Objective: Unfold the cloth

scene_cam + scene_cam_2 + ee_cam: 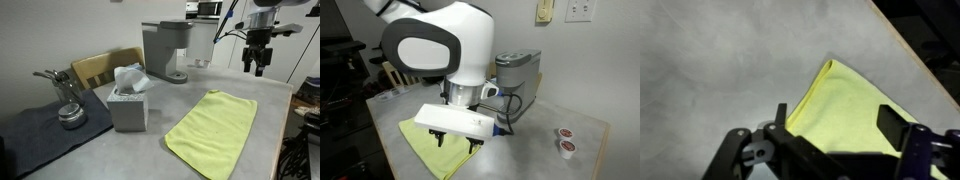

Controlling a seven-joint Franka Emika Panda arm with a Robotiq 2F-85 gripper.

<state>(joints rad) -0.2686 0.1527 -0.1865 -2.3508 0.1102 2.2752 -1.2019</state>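
Note:
A yellow-green cloth [212,130] lies flat on the grey table, folded into a rough rectangle. It shows in both exterior views [428,146] and in the wrist view [845,108], where one corner points away. My gripper [257,66] hangs well above the cloth. Its fingers are spread apart and hold nothing. In the wrist view the gripper [835,128] frames the cloth from above. In an exterior view the arm's white body sits above the gripper [458,142].
A grey tissue box [128,103] stands beside the cloth. A grey coffee machine [166,48] is at the back. A metal utensil holder [66,105] rests on a dark mat. Two small cups [563,141] sit near the table [120,150] edge. A wooden chair [105,68] is behind.

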